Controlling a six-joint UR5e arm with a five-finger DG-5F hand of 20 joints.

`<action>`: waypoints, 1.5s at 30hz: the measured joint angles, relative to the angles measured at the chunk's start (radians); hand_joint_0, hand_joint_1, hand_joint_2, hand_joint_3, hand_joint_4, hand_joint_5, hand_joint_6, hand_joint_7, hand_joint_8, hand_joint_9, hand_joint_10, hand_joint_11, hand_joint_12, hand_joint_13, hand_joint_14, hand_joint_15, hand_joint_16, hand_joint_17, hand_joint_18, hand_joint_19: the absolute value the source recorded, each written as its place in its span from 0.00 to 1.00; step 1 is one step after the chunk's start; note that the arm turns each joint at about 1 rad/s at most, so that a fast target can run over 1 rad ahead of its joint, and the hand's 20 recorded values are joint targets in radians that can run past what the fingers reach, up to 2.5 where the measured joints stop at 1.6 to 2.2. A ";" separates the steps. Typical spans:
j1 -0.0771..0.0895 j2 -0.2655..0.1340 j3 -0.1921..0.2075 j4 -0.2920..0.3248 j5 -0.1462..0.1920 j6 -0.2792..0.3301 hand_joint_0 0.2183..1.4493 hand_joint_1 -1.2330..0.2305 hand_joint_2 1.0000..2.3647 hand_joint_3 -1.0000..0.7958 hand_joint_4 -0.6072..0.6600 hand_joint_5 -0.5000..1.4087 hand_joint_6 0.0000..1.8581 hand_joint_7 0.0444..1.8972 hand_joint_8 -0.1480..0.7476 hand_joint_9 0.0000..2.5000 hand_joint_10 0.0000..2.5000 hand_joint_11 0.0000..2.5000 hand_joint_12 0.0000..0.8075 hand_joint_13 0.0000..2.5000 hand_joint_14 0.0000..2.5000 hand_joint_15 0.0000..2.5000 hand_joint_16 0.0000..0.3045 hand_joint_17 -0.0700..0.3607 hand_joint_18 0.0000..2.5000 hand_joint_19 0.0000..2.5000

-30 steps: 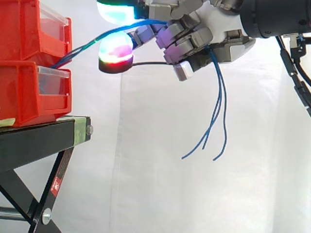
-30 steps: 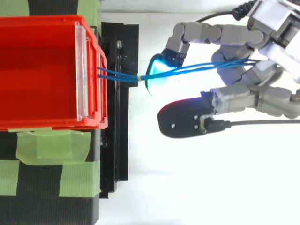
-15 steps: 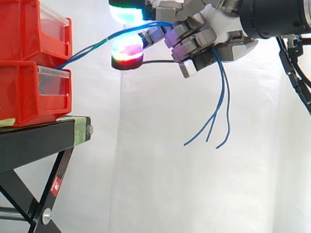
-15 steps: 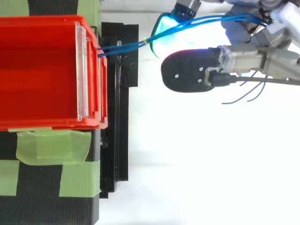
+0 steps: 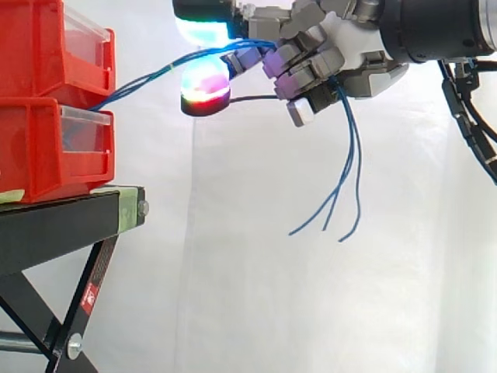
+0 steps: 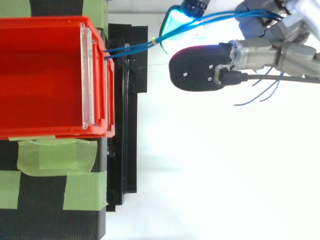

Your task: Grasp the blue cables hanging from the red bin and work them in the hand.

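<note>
Blue cables [image 5: 147, 75] run from the front of the lower red bin up and rightward into my hand [image 5: 342, 54], then hang down below it with loose ends [image 5: 342, 194]. My hand is at the upper right of the side view, fingers curled round the cables, its glowing fingertips [image 5: 203, 81] pointing toward the bin. In the top view the cables [image 6: 140, 46] leave the red bin [image 6: 50, 75] at its right wall and pass between the cyan pad [image 6: 175, 22] and the dark-backed thumb [image 6: 200, 67] of the hand [image 6: 270, 47].
The lower red bin [image 5: 54, 151] sits beneath the upper one on a black stand [image 5: 70, 225] with green tape [image 6: 55, 155]. A white curtain hangs behind.
The hand has moved up and away from the viewer toward the top view's upper edge, pulling the cables tighter and at a steeper slant. The loose ends have swung slightly.
</note>
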 measured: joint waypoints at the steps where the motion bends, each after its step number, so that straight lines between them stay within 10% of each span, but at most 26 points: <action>1: -0.001 0.000 0.000 -0.003 -0.002 0.000 0.53 0.43 0.01 0.14 0.75 0.49 0.01 0.68 0.67 0.72 1.00 1.00 0.66 0.76 1.00 0.56 0.67 0.52 1.00 0.30; 45: 0.001 0.000 0.001 0.098 -0.072 -0.138 0.58 0.42 0.01 0.19 0.74 0.49 0.01 0.68 0.67 0.72 1.00 1.00 0.66 0.76 1.00 0.56 0.67 0.52 1.00 0.30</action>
